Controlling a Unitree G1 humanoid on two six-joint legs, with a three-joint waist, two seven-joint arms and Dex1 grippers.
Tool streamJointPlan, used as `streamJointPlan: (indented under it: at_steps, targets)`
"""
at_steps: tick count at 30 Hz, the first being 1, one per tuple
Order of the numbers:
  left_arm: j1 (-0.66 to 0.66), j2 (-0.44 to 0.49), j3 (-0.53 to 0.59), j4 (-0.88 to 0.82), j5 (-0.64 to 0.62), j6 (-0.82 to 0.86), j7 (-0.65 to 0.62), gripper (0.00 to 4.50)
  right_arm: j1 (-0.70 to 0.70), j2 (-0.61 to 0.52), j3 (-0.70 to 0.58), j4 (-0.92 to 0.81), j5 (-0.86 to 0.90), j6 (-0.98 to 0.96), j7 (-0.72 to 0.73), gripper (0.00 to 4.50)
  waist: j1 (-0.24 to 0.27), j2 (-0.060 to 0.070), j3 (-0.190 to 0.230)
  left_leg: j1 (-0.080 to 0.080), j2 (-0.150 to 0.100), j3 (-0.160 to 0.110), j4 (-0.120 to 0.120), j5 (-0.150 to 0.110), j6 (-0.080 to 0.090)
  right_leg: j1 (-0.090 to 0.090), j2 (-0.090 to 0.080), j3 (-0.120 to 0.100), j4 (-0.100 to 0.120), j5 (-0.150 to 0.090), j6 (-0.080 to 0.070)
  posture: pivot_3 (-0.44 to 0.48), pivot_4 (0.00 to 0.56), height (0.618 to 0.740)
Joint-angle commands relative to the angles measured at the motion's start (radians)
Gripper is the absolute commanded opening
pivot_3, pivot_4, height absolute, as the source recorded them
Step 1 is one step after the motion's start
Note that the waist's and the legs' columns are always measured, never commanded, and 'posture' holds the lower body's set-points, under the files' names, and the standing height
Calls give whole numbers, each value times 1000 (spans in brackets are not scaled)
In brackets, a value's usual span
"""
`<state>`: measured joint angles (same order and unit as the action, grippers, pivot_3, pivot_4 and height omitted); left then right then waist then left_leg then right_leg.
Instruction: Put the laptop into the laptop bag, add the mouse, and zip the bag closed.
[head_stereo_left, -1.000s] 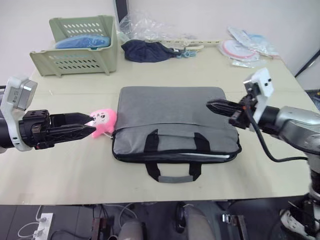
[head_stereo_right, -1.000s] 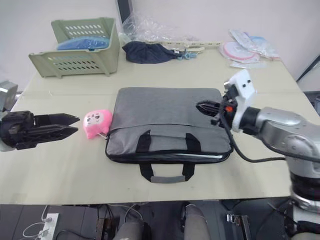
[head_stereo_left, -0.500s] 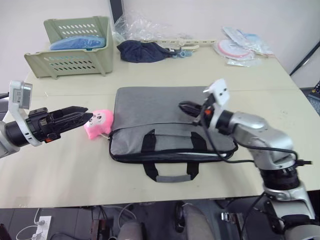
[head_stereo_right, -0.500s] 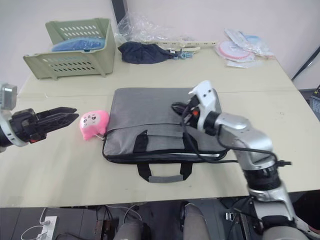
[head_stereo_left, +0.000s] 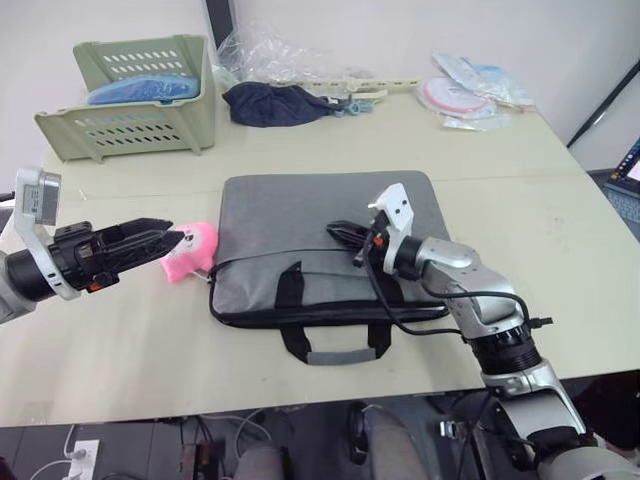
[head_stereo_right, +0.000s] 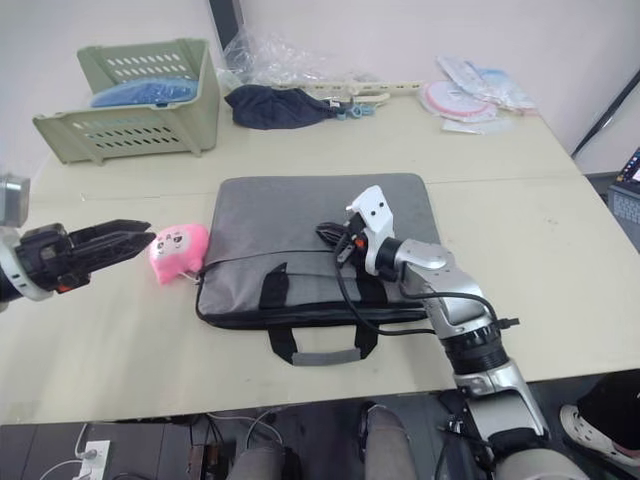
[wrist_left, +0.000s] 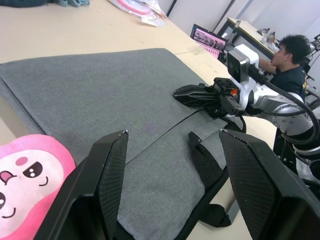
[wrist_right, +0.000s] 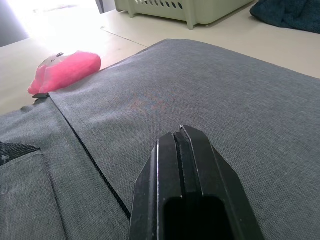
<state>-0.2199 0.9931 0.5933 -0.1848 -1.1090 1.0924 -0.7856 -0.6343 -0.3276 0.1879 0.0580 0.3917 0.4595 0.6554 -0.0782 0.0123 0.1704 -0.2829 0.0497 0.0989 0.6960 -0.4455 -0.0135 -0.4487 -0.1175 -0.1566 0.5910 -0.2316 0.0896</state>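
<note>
Beige table (head_stereo_left: 560, 250): I see bare margins left, right and near. Grey woven laptop bag (head_stereo_left: 320, 215) lies centred, handles toward me; laptop inside, I cannot tell. Green slotted basket (head_stereo_left: 125, 90) far left. Right gripper (head_stereo_left: 338, 232), clenched, over the bag. Left gripper (head_stereo_left: 172, 238), fingers parted, beside fluffy pink plush toy (head_stereo_left: 190, 252).
</note>
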Motion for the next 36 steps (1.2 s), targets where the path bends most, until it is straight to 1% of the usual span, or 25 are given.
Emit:
streamJointPlan:
  at_steps: [1, 8, 14, 18, 24, 26, 30, 36]
  targets:
    - [20, -5, 44, -38, -29, 5, 4, 3110, 43, 13, 8, 36, -25, -26, 33, 31, -4, 0, 0, 0, 0, 0, 0, 0, 0, 0, 0, 0, 0, 0, 0, 0, 150, 740]
    - [54, -18, 41, -44, -12, -5, 8, 3110, 97, -15, 46, 83, -61, -18, 94, 31, -4, -2, -1, 1, 0, -2, 0, 0, 0, 2, 0, 0, 0, 0, 0, 0, 150, 740]
    - [75, -40, 38, -45, -3, -13, 20, 3110, 99, 0, 35, 147, -64, -20, 112, 31, -4, -2, -3, 1, 0, -2, 0, 0, 0, 4, 0, 0, 0, 0, 0, 0, 150, 740]
    - [76, -47, 40, -45, -5, -14, 30, 3110, 92, 12, 25, 180, -63, -16, 108, 31, -4, -6, -7, 1, 0, -2, 0, 0, 0, 5, 0, 0, 0, 0, 0, 0, 150, 740]
    - [69, -65, 43, -25, 25, -37, 75, 3110, 79, 22, 3, 231, -63, -6, 112, 31, -4, -5, -10, 1, 0, -1, 0, 0, 0, 6, 0, 1, 1, 0, -1, 0, 150, 740]
    - [53, -77, 48, 5, 37, -47, 104, 3110, 76, 22, 1, 233, -65, -5, 115, 31, -2, -6, -11, 1, 0, -1, 1, 0, 0, 6, 0, 1, 1, 0, -1, 0, 150, 740]
    - [8, -115, 49, 109, 114, -112, 194, 3110, 76, 17, -2, 206, -63, 9, 116, 31, 1, -7, -12, 1, 0, -2, 2, 0, 0, 7, 0, 1, 2, 0, -1, 0, 150, 740]
    - [-40, -172, 24, 210, 160, -172, 206, 3110, 73, 17, -18, 183, -56, 25, 108, 31, 1, -8, -13, 2, 0, -1, 2, 0, 0, 7, 0, 1, 2, 0, -1, 0, 150, 740]
